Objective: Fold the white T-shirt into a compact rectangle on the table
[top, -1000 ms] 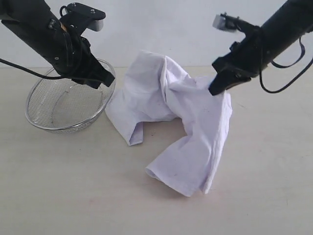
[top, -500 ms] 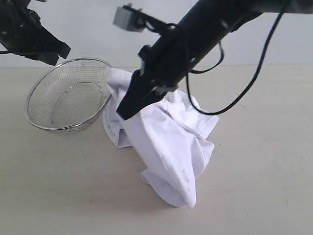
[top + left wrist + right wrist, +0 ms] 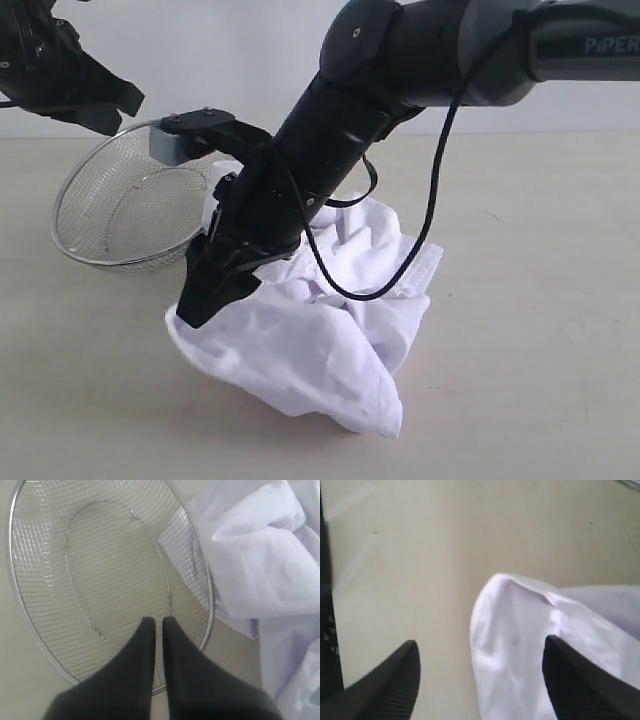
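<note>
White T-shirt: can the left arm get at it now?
Probably yes. The left pincer hangs shut over the wire-mesh basket, and the white T-shirt lies beside its rim; the right arm reaches across the shirt to its left edge.

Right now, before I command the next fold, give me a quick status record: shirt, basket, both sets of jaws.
shirt: white cotton T-shirt, crumpled heap on the pale wood-grain table, not folded
basket: round silver wire-mesh basket, empty, beside the shirt
left jaws: shut, raised above the basket, holding nothing
right jaws: open, reaching across the middle, straddling a shirt fold, not gripping
</note>
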Controlling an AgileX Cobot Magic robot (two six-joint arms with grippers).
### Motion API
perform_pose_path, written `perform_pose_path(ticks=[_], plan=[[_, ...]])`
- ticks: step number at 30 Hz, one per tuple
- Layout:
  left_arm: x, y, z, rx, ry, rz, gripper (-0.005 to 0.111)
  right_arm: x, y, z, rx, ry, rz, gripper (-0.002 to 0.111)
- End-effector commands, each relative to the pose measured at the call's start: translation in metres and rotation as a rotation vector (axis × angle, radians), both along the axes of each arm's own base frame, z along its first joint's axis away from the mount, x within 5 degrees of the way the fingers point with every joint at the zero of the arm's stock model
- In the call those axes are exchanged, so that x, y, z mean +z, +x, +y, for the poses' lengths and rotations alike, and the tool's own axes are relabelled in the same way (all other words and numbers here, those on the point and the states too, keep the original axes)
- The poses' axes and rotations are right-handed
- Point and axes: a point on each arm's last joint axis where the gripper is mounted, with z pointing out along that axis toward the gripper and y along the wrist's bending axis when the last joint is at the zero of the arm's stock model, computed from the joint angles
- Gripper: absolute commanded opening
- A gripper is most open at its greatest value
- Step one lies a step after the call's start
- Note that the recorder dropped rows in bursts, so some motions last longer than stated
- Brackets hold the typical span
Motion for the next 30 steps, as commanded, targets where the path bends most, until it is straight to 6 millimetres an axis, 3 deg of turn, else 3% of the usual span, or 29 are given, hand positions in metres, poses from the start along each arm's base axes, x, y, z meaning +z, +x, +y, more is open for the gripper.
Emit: perform_pose_path(ticks=[1, 3, 7, 11, 16, 21, 27, 30], plan=[[0.004, -0.001, -0.003, -0.021, -0.023, -0.009, 0.005, 0.026, -0.008, -0.014, -0.053, -0.089, -0.031, 0.053], [0.001, 0.0, -0.004, -0.018, -0.031, 0.0, 0.005, 0.042, -0.012, -0.024, -0.08, -0.137, -0.087, 0.05], [-0.013, 0.002, -0.011, -0.068, -0.075, 0.072, 0.005, 0.067, -0.009, -0.05, -0.207, -0.31, -0.266, 0.053], [-0.03, 0.005, -0.029, -0.111, -0.134, 0.139, 0.005, 0.069, 0.01, -0.084, -0.407, -0.466, -0.341, 0.054], [-0.04, -0.004, -0.067, -0.235, -0.109, 0.158, 0.005, 0.045, 0.039, -0.117, -0.494, -0.5, -0.298, 0.054], [-0.057, -0.012, -0.094, -0.302, -0.088, 0.213, 0.005, 0.014, 0.066, -0.129, -0.503, -0.426, -0.29, 0.054], [-0.069, -0.015, -0.099, -0.297, -0.086, 0.257, 0.005, -0.025, 0.096, -0.126, -0.542, -0.374, -0.349, 0.052], [-0.068, -0.015, -0.099, -0.296, -0.087, 0.253, 0.005, -0.034, 0.112, -0.125, -0.566, -0.357, -0.353, 0.04]])
